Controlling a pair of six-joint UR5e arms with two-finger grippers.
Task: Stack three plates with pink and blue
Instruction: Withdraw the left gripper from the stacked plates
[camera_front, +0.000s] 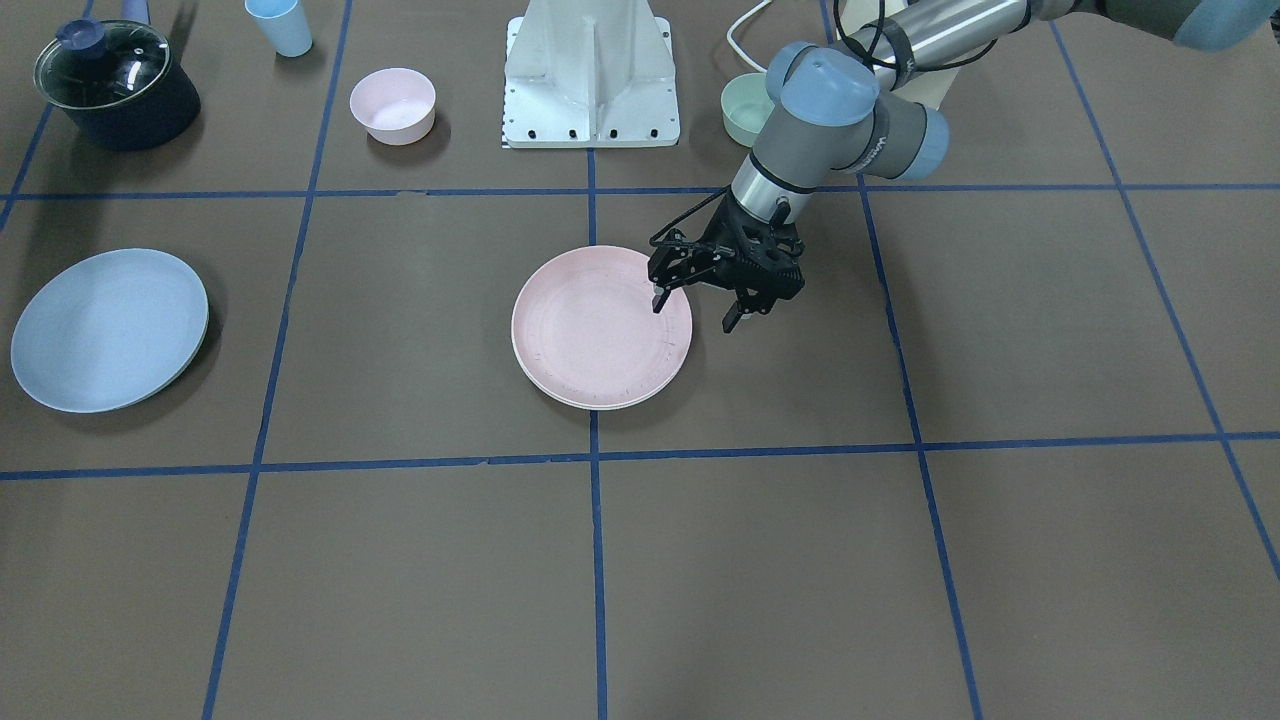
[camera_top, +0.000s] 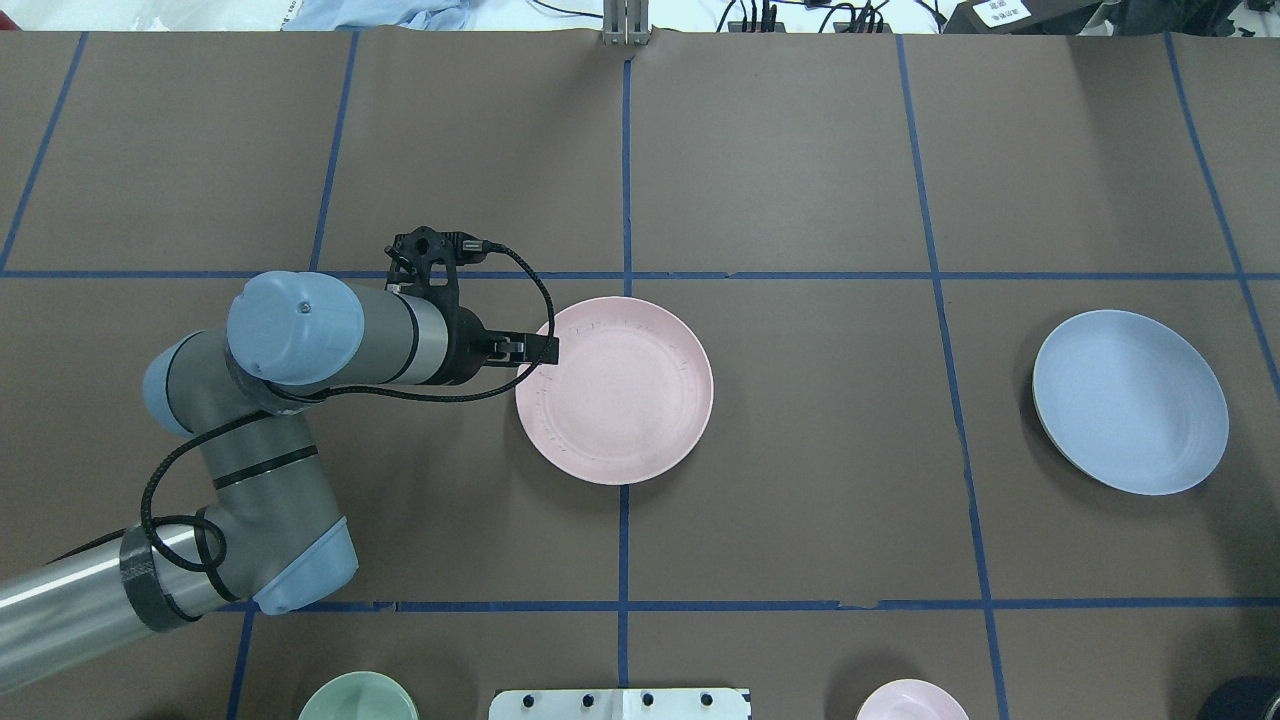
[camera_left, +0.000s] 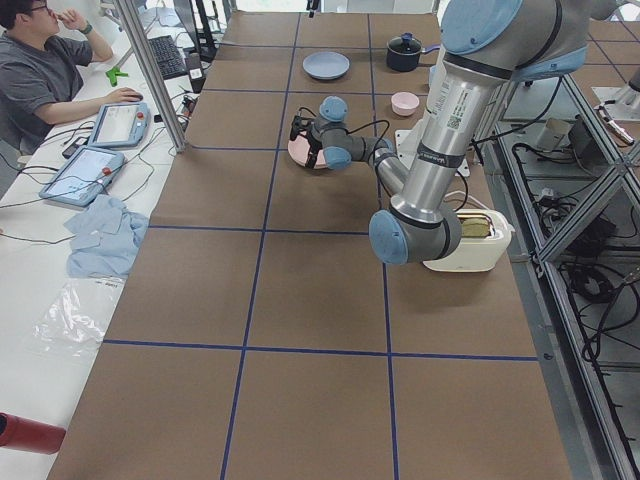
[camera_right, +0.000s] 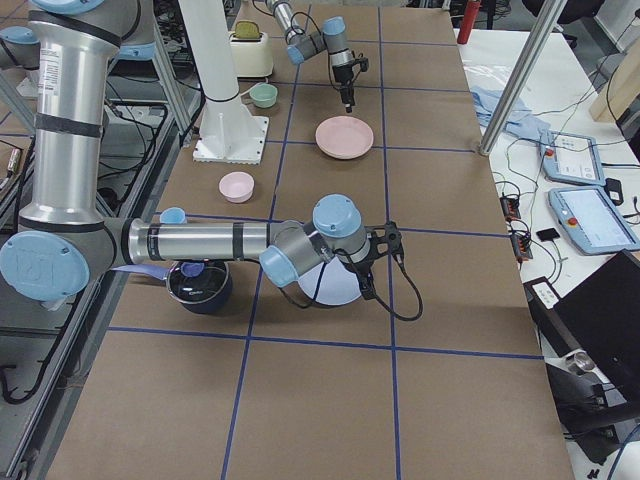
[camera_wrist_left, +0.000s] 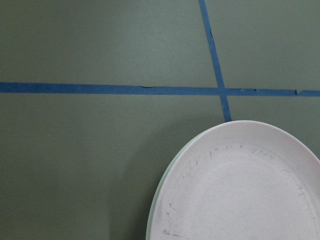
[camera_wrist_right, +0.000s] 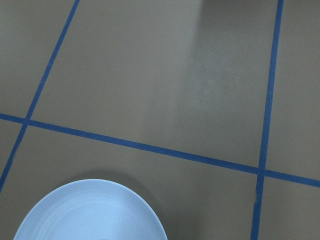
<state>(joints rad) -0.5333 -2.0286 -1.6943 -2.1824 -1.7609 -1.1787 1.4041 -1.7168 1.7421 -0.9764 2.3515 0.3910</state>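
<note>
The pale pink plate (camera_front: 600, 328) lies at the table's middle on top of the cream plate, of which only a thin rim (camera_front: 598, 407) shows. The light blue plate (camera_front: 108, 330) lies alone, far to the robot's right (camera_top: 1130, 402). My left gripper (camera_front: 697, 311) is open and empty. It hovers over the pink plate's edge on the robot's left side (camera_top: 540, 350). My right gripper (camera_right: 368, 280) shows clearly only in the exterior right view, held above the blue plate (camera_right: 335, 287). It is open.
A dark pot with a glass lid (camera_front: 115, 85), a blue cup (camera_front: 280, 25), a small pink bowl (camera_front: 392, 105) and a mint-green bowl (camera_front: 745, 108) stand near the robot's base (camera_front: 592, 80). A toaster (camera_left: 470, 240) sits by the left arm. An operator (camera_left: 40, 70) sits beside the table.
</note>
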